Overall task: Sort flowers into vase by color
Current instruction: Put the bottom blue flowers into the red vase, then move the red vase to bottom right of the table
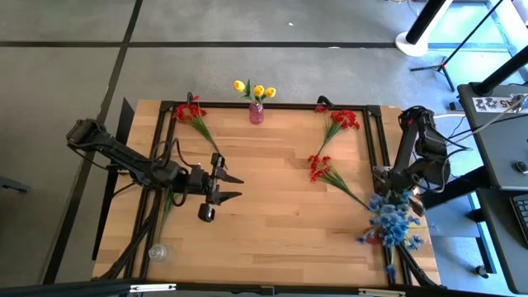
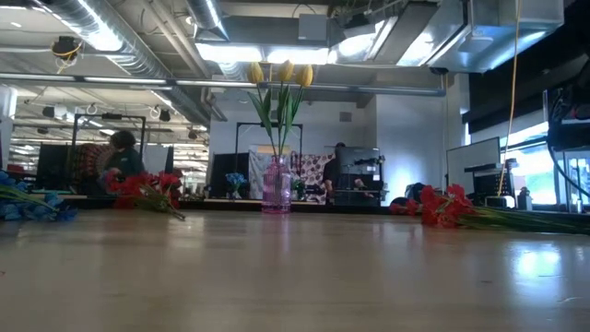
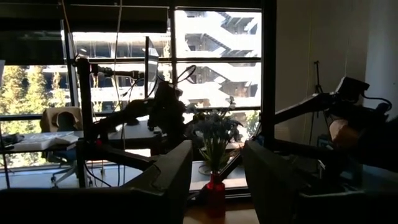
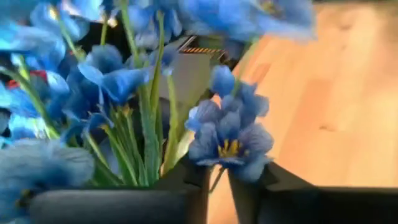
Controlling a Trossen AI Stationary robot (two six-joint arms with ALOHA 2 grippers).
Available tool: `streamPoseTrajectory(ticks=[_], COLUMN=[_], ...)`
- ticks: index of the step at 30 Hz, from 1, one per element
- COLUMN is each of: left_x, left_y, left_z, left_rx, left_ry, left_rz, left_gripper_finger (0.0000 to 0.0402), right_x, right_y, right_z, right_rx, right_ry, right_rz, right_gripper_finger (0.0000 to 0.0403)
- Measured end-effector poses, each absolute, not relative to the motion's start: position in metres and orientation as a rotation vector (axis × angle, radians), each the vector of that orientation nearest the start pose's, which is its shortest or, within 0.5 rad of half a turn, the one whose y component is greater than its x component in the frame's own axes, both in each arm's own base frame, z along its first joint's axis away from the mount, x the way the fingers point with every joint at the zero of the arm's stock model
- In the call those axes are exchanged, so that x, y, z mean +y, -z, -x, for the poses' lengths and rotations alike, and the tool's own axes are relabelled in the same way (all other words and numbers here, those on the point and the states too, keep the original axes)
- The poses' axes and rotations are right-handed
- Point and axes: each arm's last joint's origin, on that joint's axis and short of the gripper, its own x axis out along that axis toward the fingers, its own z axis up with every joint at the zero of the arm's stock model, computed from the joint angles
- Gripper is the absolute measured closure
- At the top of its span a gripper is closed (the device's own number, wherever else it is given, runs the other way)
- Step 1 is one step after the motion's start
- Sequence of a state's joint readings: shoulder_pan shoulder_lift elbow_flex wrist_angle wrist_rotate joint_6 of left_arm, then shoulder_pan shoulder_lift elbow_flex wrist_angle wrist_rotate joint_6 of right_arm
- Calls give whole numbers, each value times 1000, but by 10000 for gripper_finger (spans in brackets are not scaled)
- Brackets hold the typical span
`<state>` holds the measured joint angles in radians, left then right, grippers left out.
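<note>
Blue flowers [image 1: 393,223] bunch at the table's near right corner, and in the left wrist view they stand in a small red vase [image 3: 216,196]. My right gripper [image 1: 394,191] hangs just above them, and blue blooms [image 4: 229,138] fill its wrist view. Yellow tulips [image 1: 255,89] stand in a pink vase [image 1: 256,113] at the far edge. Three red flowers lie flat on the wood: one far left [image 1: 191,112], one far right [image 1: 341,120], one right of centre [image 1: 320,166]. My left gripper [image 1: 235,186] is open and level over the table's left half, pointing right. My right gripper [image 4: 219,190] has its fingers nearly together around a thin green stem [image 4: 218,177] below a blue bloom, opening with the stem loose between them. It comes at the bunch from above on the far side. The bloom stands upright above the fingers, among the other blue flowers.
A small clear glass vase [image 1: 157,252] stands at the near left corner. A black frame [image 1: 272,105] rims the table. Bare wood lies between the two arms in the middle [image 1: 280,206]. People and desks show in the room beyond [image 2: 120,157].
</note>
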<state>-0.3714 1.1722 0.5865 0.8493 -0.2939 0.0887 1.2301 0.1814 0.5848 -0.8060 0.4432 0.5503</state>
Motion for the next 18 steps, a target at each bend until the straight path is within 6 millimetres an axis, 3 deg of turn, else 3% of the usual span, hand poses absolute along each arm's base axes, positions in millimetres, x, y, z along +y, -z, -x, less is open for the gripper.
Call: streamPoseTrajectory(ticks=[10, 18], left_x=[-82, -84], left_y=[-286, -281], left_z=[-233, -234], left_rx=[-246, -203], left_ry=[66, 111], left_rz=[-5, -53], left_gripper_finger=[262, 262], right_x=[11, -4], right_y=[-303, -318], right_z=[-21, -22], right_rx=[387, 238], right_ry=[-543, -317], right_rz=[-223, -142], right_gripper_finger=[208, 151])
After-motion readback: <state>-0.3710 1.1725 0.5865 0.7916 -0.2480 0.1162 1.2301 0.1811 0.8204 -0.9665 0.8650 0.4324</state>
